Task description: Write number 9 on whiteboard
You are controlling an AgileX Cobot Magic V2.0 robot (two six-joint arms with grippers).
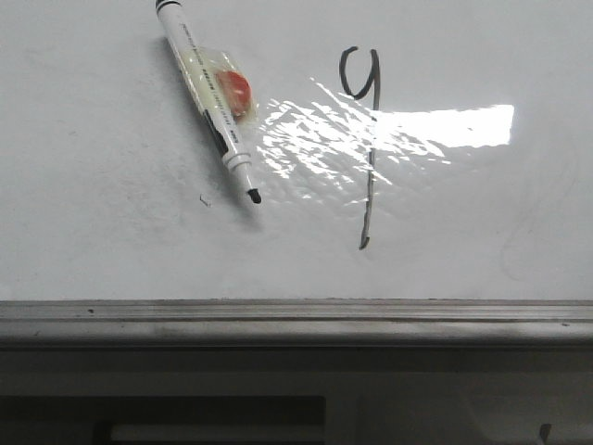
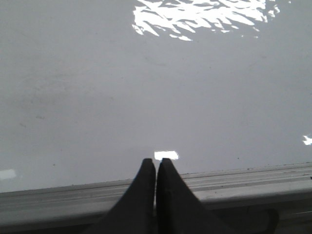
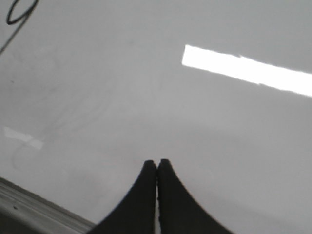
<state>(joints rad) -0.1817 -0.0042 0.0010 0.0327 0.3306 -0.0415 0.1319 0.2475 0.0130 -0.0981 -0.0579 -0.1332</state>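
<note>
Thin grey number 9 [image 1: 363, 148] on glossy, wrinkled whiteboard [image 1: 111, 232]; both hands pinched together, seemingly empty.

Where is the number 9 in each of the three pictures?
Front view: the number 9 is drawn right of centre on the whiteboard, to the right of the marker pen.
Left wrist view: the 9 is not in it; only bare board and glare.
Right wrist view: just part of its loop and tail shows at the upper left corner.
Shared landmark: the grey edge rail runs along the board in all three views.
</note>
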